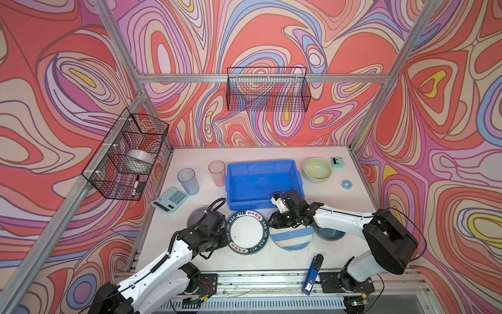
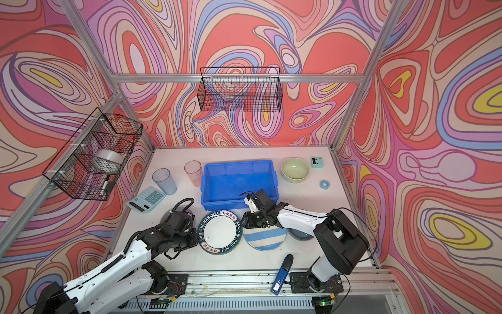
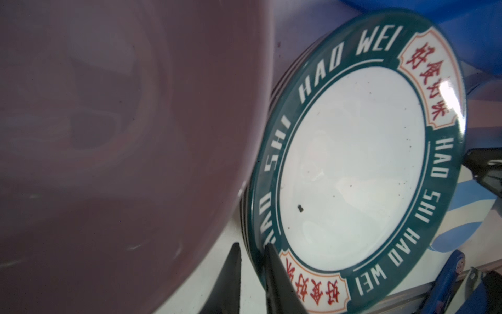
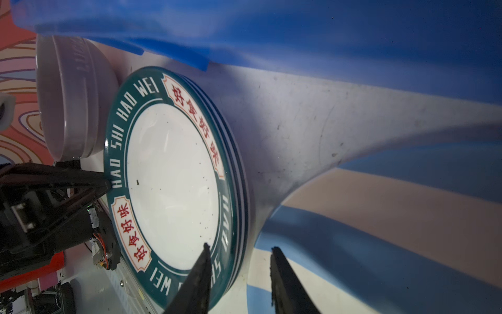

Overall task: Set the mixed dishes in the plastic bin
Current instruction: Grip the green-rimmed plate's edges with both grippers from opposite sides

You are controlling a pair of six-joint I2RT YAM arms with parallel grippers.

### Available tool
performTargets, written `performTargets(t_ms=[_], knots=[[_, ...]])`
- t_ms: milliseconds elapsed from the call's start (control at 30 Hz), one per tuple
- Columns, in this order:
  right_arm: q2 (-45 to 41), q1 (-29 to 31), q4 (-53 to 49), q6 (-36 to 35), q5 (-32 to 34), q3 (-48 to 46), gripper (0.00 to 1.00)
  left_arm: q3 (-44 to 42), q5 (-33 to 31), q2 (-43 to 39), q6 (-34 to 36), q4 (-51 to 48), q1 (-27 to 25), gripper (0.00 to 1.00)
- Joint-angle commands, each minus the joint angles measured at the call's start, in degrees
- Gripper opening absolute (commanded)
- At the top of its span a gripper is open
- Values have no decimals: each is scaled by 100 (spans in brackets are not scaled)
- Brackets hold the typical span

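The white lettered plate (image 1: 247, 233) lies flat in front of the blue plastic bin (image 1: 260, 163). My left gripper (image 3: 251, 246) is shut on its left rim, one finger on top and one at the underside. Beside it lies the striped plate (image 1: 293, 240). My right gripper (image 4: 240, 247) stands open astride the lettered plate's right rim, gripping nothing. A lavender bowl (image 3: 108, 136) sits under my left arm. A dark blue bowl (image 1: 330, 235) is half hidden under my right arm. The green bowl (image 1: 317, 170), grey-blue cup (image 1: 188, 180) and pink cup (image 1: 217, 172) flank the bin.
A teal calculator (image 1: 169, 199) lies left of the lavender bowl. A blue tape roll (image 1: 347, 184) and a small teal box (image 1: 337, 162) sit at the back right. A blue tool (image 1: 312, 274) lies at the front edge. Wire baskets (image 1: 127, 155) hang on the walls.
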Motion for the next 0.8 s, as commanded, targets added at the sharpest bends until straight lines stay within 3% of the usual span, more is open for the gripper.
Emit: performTargets(t_ms=[0,333,767], knots=[[142,44,138,12,-45,79,37,-56,-199,58,-98,116,-50,18],[318,44,238,17,-155,141,33,-91,-250,174,-54,95,-60,12],[286,44,266,20,-553,175,27,-152,-282,150,-71,48,-76,11]])
